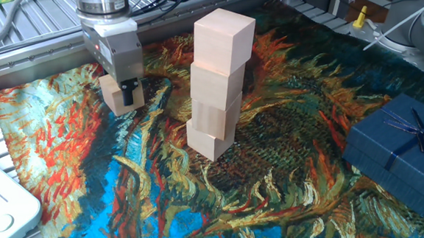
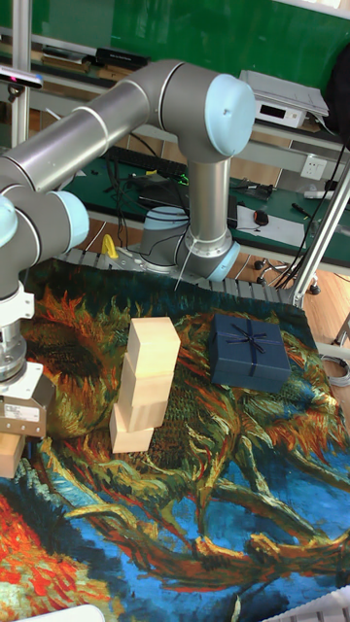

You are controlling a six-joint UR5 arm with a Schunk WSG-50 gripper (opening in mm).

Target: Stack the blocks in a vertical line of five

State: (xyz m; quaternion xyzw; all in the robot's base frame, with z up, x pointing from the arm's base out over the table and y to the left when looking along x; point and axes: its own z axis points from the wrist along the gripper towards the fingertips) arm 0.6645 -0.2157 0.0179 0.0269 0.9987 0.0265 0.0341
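Gripper (image 1: 126,95) fingers pinch the fifth block (image 1: 115,95) for pickup.
Loose block at 9 o'clock of crooked four-block stack (image 1: 216,82), awaiting topping.

No readable text, labels, brands or numbers in either view. Blocks (image 1: 217,82), gift box (image 1: 402,150) and painted cloth (image 1: 275,181) carry no lettering. Background equipment too small to read.

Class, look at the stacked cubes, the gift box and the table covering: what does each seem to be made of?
Stacked blocks: likely pale unpainted wood, smooth matte faces. Gift box: probably dark blue card, ribbon tied. Cloth: seemingly printed fabric, painterly swirls.
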